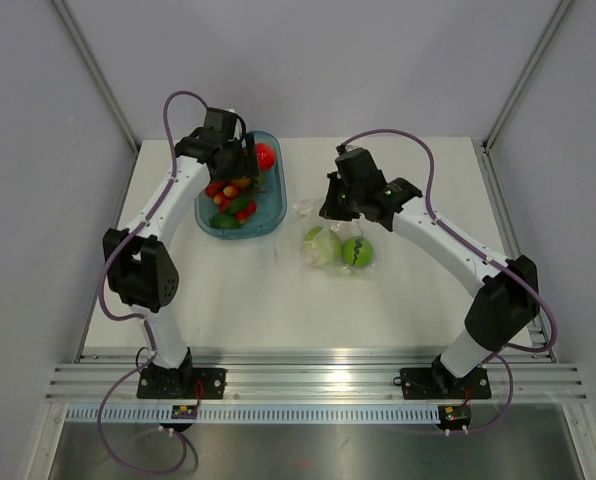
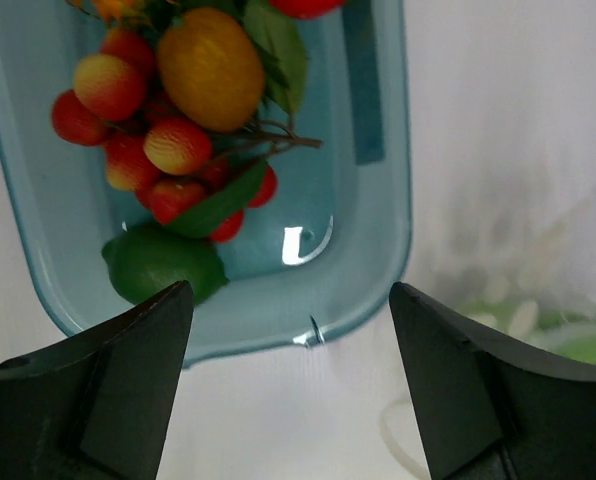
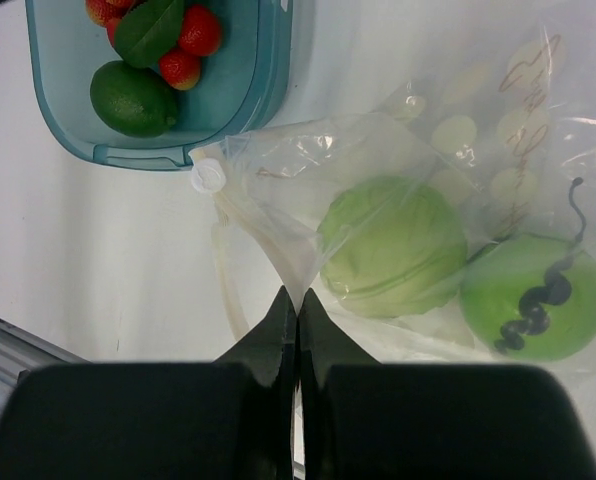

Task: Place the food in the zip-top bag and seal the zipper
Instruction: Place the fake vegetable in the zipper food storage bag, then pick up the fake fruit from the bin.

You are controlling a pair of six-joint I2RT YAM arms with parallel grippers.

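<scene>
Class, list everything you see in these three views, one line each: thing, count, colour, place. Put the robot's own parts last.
tray: one, translucent blue, far left of table
lime: one, green, tray's near end
orange fruit: one, orange-yellow, mid tray
berries: several, red, clustered in tray
leaves: a few, green, among berries
red fruit: one, red, tray's far end
bag: one, clear, mid table, right of tray
cabbage: one, pale green, inside bag
apple: one, green, inside bag beside cabbage
table: one, white, under everything
left fingers: two, black, open above tray
right fingers: two, black, shut on bag's edge
</scene>
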